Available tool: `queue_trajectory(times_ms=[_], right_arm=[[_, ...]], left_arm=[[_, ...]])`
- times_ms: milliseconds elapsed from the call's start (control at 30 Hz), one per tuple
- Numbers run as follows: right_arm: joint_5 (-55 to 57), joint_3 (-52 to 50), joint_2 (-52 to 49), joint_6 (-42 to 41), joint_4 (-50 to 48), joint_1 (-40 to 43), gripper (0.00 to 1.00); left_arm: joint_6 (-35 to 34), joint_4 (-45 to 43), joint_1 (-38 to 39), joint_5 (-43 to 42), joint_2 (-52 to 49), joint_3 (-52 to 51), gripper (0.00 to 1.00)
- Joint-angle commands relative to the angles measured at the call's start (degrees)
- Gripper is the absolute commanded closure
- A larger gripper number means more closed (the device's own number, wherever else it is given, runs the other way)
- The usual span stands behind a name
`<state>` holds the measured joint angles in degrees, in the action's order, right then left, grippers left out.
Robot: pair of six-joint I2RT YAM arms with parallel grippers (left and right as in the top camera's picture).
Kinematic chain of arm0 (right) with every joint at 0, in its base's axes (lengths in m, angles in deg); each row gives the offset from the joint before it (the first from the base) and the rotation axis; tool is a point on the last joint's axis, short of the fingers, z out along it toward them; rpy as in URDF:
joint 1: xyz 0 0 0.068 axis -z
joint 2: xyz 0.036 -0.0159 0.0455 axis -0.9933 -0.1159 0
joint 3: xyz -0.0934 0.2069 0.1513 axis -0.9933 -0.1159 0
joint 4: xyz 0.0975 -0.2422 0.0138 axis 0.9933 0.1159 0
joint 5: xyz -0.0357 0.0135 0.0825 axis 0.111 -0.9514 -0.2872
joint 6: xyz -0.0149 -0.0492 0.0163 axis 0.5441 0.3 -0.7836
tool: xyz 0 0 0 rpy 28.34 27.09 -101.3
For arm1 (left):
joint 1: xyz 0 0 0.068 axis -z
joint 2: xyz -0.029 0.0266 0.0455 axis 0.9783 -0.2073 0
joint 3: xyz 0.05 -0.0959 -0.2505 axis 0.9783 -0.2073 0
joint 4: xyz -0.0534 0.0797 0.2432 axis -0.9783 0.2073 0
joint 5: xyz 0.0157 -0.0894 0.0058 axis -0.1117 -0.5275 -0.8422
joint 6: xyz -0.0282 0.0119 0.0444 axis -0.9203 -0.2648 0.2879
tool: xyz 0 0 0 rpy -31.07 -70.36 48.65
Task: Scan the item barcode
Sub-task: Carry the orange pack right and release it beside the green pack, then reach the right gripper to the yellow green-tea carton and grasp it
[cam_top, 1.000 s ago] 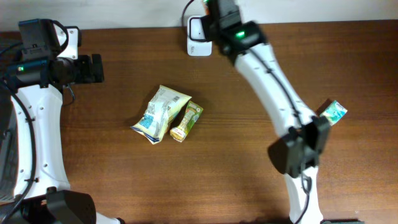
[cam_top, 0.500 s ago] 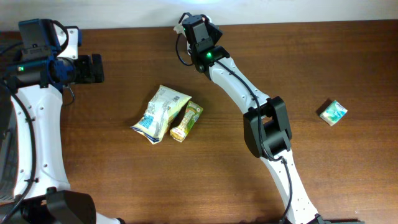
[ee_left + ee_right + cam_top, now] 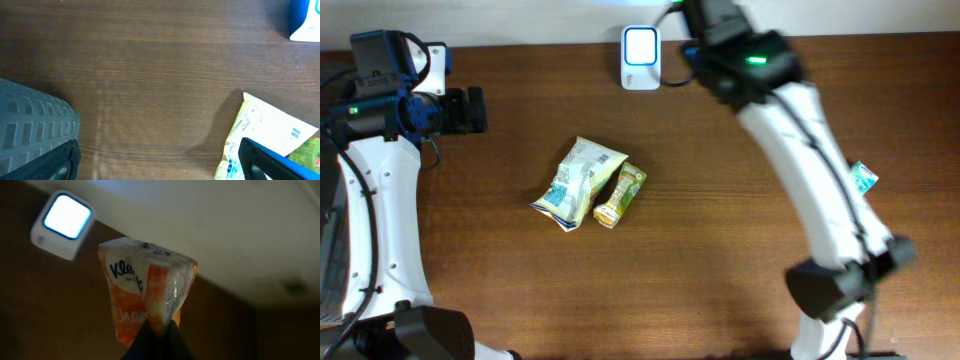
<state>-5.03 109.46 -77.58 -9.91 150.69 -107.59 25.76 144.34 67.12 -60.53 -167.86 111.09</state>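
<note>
While the left tool (image 3: 155, 165) hangs spread apart, the right tool (image 3: 156, 332) clamps a Kleenex tissue pack (image 3: 147, 280) upright, carrying it away from the lit scanner (image 3: 62, 224) ahead-left.

Right arm (image 3: 798, 130) half hides the green packet (image 3: 865, 178).
</note>
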Motion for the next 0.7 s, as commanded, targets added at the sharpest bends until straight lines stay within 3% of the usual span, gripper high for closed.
queue_trajectory(times_ms=[0,100,167,300,367,400,500,567,667], right_arm=[[-0.09,-0.48,2.01,-23.85,13.66,6.69,0.96],[-1.42,-1.66,0.59,-37.44,28.06,17.14,0.96],[-5.55,-4.87,-0.13,-38.29,28.68,22.25,0.96],[-16.55,-22.47,-0.76,-38.07,17.35,33.24,0.96],[-22.43,-33.46,-0.76,-35.12,6.54,35.82,0.96],[-22.58,-37.88,-0.79,-35.06,2.49,36.54,0.91],[-22.60,-45.44,-0.76,-35.04,-3.26,38.27,0.52],[-22.95,-45.79,-0.59,-34.88,-2.43,40.02,0.47],[-33.20,-39.26,-0.31,-25.24,3.28,40.87,0.47]], left_arm=[[0.90,-0.07,-0.24,-0.61,-0.46,0.17,0.01],[0.92,-0.07,-0.24,-0.61,-0.46,0.17,0.01],[0.92,-0.07,-0.24,-0.61,-0.46,0.17,0.01],[0.92,-0.07,-0.24,-0.61,-0.46,0.17,0.01],[0.92,-0.07,-0.24,-0.61,-0.46,0.17,0.01],[0.92,-0.07,-0.24,-0.61,-0.46,0.17,0.01],[0.92,-0.07,-0.24,-0.61,-0.46,0.17,0.01],[0.92,-0.07,-0.24,-0.61,-0.46,0.17,0.01],[0.92,-0.07,-0.24,-0.61,-0.46,0.17,0.01]])
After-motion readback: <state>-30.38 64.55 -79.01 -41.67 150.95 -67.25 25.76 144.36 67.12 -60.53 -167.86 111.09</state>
